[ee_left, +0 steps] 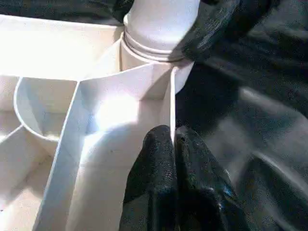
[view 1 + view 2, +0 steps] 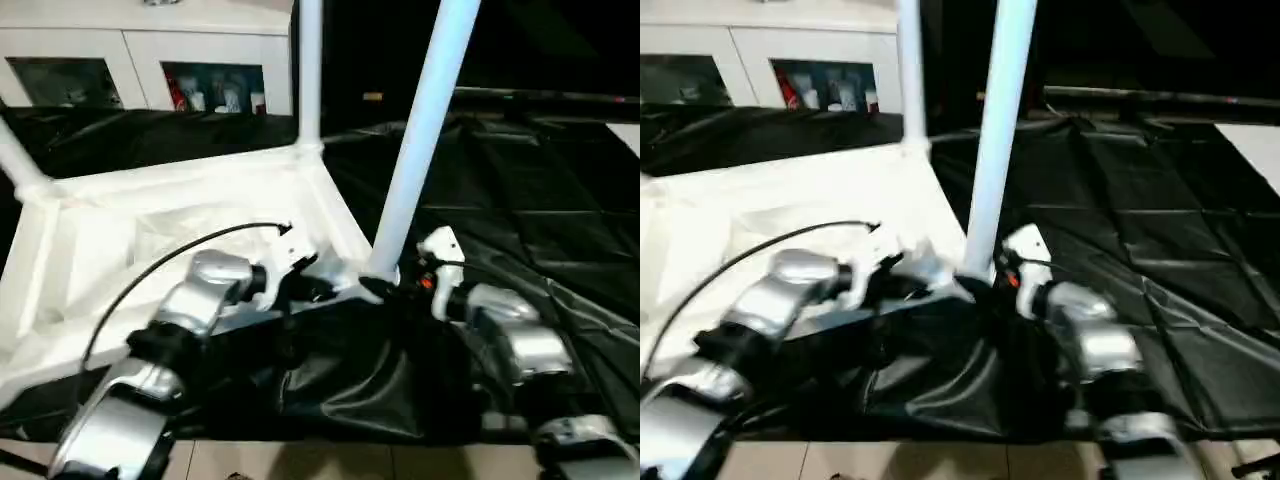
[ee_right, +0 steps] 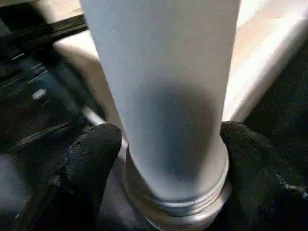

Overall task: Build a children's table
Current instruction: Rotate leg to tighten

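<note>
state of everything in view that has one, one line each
table top: upside down on the black sheet, ribbed underside up
near leg: upright in its corner socket
far leg: upright in its socket
left gripper: jaws shut on the table top's rim
right gripper: jaws either side of the near leg's base
cabinet: glass doors closed

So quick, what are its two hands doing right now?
Left gripper: shut on the table rim.
Right gripper: fingers on either side of the leg; grip cannot be told.
</note>
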You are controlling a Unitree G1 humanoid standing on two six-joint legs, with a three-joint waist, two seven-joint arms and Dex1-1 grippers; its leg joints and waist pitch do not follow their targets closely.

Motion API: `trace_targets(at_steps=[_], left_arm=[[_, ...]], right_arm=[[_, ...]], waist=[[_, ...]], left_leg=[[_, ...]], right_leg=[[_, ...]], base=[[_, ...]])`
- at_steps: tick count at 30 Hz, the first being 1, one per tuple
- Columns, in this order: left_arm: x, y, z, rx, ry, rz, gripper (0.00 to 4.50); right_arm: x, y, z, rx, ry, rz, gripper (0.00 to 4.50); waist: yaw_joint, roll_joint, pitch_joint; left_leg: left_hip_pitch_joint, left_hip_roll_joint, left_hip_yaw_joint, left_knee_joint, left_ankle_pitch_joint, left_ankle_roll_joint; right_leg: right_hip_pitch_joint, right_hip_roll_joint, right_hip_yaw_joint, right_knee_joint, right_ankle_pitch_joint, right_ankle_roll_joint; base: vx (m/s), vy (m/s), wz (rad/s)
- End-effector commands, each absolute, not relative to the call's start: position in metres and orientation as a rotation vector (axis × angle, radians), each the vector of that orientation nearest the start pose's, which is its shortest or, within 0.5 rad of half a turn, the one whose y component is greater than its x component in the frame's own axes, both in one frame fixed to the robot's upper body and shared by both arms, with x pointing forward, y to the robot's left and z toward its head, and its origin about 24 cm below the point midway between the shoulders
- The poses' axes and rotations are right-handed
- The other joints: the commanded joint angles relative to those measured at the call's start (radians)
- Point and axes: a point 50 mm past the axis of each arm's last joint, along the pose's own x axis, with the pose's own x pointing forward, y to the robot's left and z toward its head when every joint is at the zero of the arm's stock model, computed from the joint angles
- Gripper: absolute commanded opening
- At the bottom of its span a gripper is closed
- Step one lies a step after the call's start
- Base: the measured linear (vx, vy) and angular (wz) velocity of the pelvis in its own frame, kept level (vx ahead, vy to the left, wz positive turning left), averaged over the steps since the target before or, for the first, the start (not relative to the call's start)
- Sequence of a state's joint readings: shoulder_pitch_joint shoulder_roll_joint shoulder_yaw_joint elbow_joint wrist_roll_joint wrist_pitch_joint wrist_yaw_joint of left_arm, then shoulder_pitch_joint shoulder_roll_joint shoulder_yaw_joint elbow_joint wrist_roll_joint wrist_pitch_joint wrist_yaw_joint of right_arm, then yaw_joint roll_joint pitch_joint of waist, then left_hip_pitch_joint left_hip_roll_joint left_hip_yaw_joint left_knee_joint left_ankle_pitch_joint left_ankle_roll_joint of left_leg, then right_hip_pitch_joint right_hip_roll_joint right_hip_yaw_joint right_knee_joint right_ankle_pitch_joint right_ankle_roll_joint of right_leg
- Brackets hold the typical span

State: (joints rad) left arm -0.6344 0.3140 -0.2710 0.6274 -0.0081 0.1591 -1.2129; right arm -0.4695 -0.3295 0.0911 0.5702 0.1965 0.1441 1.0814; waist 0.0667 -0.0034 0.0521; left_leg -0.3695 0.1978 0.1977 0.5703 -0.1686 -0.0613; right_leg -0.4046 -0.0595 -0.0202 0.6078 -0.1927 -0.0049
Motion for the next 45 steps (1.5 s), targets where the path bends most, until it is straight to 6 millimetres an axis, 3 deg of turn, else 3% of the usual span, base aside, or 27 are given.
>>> trace_targets(at_steps=[1, 4, 8, 18, 23, 25, 29, 31, 32, 33, 35, 36, 37, 41, 45], left_arm=[[0.314, 0.113, 0.062, 0.335, 0.432, -1.466, 0.00], [0.311, 0.119, 0.063, 0.351, 0.438, -1.483, 0.00], [0.308, 0.127, 0.063, 0.359, 0.451, -1.497, 0.00], [0.312, 0.122, 0.064, 0.349, 0.427, -1.443, 0.00], [0.325, 0.109, 0.063, 0.325, 0.396, -1.309, 0.00], [0.336, 0.097, 0.062, 0.312, 0.380, -1.184, 0.00], [0.345, 0.081, 0.063, 0.279, 0.360, -1.088, 0.00], [0.349, 0.063, 0.064, 0.245, 0.342, -1.027, 0.00], [0.349, 0.063, 0.064, 0.245, 0.342, -1.027, 0.00], [0.350, 0.060, 0.064, 0.242, 0.340, -1.019, 0.00], [0.349, 0.050, 0.064, 0.240, 0.331, -1.041, 0.00], [0.348, 0.046, 0.065, 0.241, 0.325, -1.060, 0.00], [0.348, 0.045, 0.065, 0.242, 0.323, -1.065, 0.00], [0.344, 0.050, 0.064, 0.257, 0.317, -1.133, 0.00], [0.340, 0.066, 0.061, 0.285, 0.335, -1.196, 0.00]], right_arm=[[0.301, -0.151, 0.045, -0.020, 0.326, 1.236, 3.61], [0.300, -0.163, 0.049, -0.013, 0.348, 1.265, 3.61], [0.298, -0.169, 0.051, -0.016, 0.379, 1.299, 3.19], [0.290, -0.151, 0.038, 0.034, 0.394, 1.311, 2.50], [0.294, -0.139, 0.024, 0.015, 0.371, 1.149, 2.42], [0.300, -0.129, 0.010, -0.020, 0.385, 0.964, 2.41], [0.306, -0.114, 0.003, 0.011, 0.379, 0.805, 2.40], [0.313, -0.095, 0.001, 0.065, 0.377, 0.662, 2.40], [0.313, -0.095, 0.001, 0.065, 0.377, 0.662, 2.40], [0.315, -0.091, 0.001, 0.071, 0.374, 0.640, 2.40], [0.319, -0.078, 0.007, 0.076, 0.335, 0.647, 2.40], [0.321, -0.072, 0.012, 0.084, 0.298, 0.675, 2.40], [0.321, -0.072, 0.014, 0.091, 0.286, 0.686, 2.96], [0.323, -0.083, 0.021, 0.103, 0.248, 0.726, 3.29], [0.323, -0.110, 0.027, 0.050, 0.229, 0.804, 3.57]], waist=[[0.008, -0.001, -0.062], [0.016, 0.000, -0.061], [0.025, -0.001, -0.063], [0.023, -0.003, -0.062], [0.016, -0.006, -0.058], [0.007, -0.005, -0.053], [-0.001, -0.003, -0.054], [-0.012, 0.000, -0.055], [-0.011, 0.011, -0.057], [-0.014, 0.002, -0.058], [-0.014, 0.004, -0.061], [-0.012, 0.010, -0.063], [-0.013, 0.006, -0.062], [-0.010, 0.005, -0.063], [-0.007, 0.003, -0.063]], left_leg=[[0.010, 0.035, -0.012, -0.052, -0.204, 0.069], [0.015, 0.038, -0.010, -0.053, -0.218, 0.057], [0.015, 0.037, -0.011, -0.053, -0.207, 0.045], [0.013, 0.034, -0.010, -0.052, -0.203, 0.039], [0.016, 0.032, -0.013, -0.056, -0.246, 0.017], [0.021, 0.027, -0.020, -0.061, -0.292, -0.016], [0.022, 0.027, -0.021, -0.062, -0.310, -0.016], [0.019, 0.024, -0.020, -0.062, -0.312, -0.021], [0.022, 0.023, -0.024, -0.063, -0.317, -0.027], [0.018, 0.023, -0.024, -0.063, -0.311, -0.021], [0.016, 0.022, -0.021, -0.059, -0.288, -0.003], [0.015, 0.022, -0.021, -0.058, -0.279, 0.001], [0.013, 0.022, -0.020, -0.057, -0.270, 0.010], [0.011, 0.022, -0.019, -0.056, -0.252, 0.033], [0.011, 0.024, -0.019, -0.056, -0.249, 0.043]], right_leg=[[0.051, -0.065, 0.027, -0.068, -0.106, -0.261], [0.046, -0.064, 0.029, -0.070, -0.136, -0.260], [0.047, -0.064, 0.028, -0.066, -0.122, -0.255], [0.046, -0.065, 0.028, -0.068, -0.142, -0.245], [0.041, -0.068, 0.030, -0.079, -0.237, -0.221], [0.036, -0.072, 0.029, -0.092, -0.369, -0.180], [0.031, -0.068, 0.031, -0.095, -0.375, -0.164], [0.029, -0.066, 0.033, -0.093, -0.351, -0.171], [0.030, -0.068, 0.032, -0.092, -0.355, -0.173], [0.036, -0.066, 0.031, -0.093, -0.338, -0.171], [0.037, -0.066, 0.034, -0.089, -0.273, -0.185], [0.039, -0.067, 0.034, -0.087, -0.256, -0.189], [0.041, -0.066, 0.034, -0.087, -0.226, -0.194], [0.046, -0.065, 0.032, -0.084, -0.201, -0.206], [0.049, -0.066, 0.031, -0.083, -0.195, -0.213]], base=[[0.000, 0.000, 0.00], [0.000, 0.000, 0.00], [0.000, 0.000, 0.00], [0.000, 0.000, 0.00], [0.000, 0.000, 0.00], [0.000, 0.000, 0.00], [0.000, 0.000, 0.00], [0.000, 0.000, 0.00], [0.000, 0.000, 0.00], [0.000, 0.000, 0.00], [0.000, 0.000, 0.00], [0.000, 0.000, 0.00], [0.000, 0.000, 0.00], [0.000, 0.000, 0.00], [0.000, 0.000, 0.00]])
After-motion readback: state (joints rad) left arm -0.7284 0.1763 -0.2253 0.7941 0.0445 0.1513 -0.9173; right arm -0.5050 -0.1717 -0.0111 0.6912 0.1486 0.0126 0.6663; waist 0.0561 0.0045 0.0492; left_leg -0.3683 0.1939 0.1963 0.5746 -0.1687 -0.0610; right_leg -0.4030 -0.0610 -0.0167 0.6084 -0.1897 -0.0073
